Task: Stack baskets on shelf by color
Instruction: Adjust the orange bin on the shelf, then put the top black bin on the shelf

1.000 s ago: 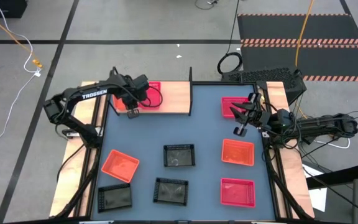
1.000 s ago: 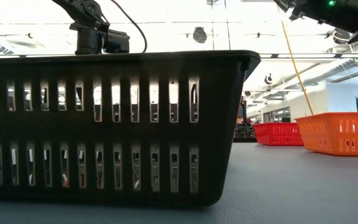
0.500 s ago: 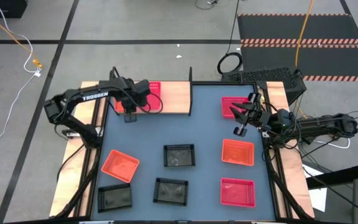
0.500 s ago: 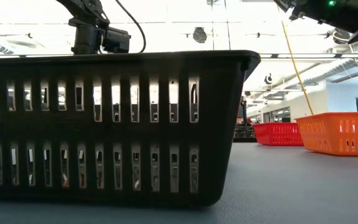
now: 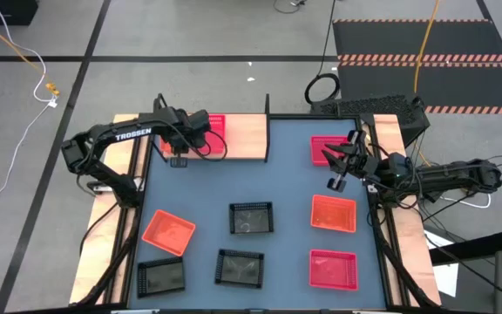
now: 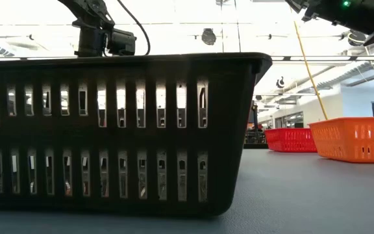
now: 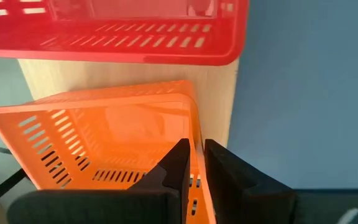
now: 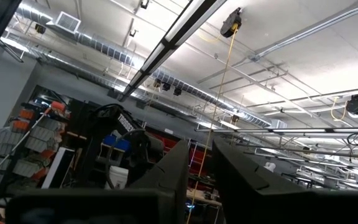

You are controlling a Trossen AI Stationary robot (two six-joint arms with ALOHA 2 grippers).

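A: Item one, the left end effector (image 7: 194,163). How is it recorded?

B: It is clenched on the rim wall of an orange basket (image 7: 98,134), one finger inside and one outside. The basket rests on the wooden shelf (image 5: 244,135) at the far-left corner of the tabletop (image 5: 290,187), just beside a pink-magenta basket (image 7: 114,31) already lodged there. The rim grip is judged to be chosen so that the tray stays on the shelf and can be turned in place.

A: Why beside the pink one and not on it?

B: Sorting is by colour, so a separate spot on the board is presumably intended for orange.

A: Item two, the right end effector (image 5: 338,170)?

B: It is held raised near the far-right edge, tilted upward so that mostly ceiling is caught by its own camera. Its fingers are slightly open with nothing between them. It is taken to be waiting.

A: Remaining stock on the tabletop?

B: Along the right edge: a pink-magenta basket (image 5: 328,148) at the far end, an orange basket (image 5: 334,213) at the middle, a pink-magenta basket (image 5: 333,268) at the near end. Centre: two black baskets (image 5: 251,218) (image 5: 240,268). Near-left corner: an orange basket (image 5: 168,231) and a black basket (image 5: 161,276). All are listed as unshelved and lying apart from one another.
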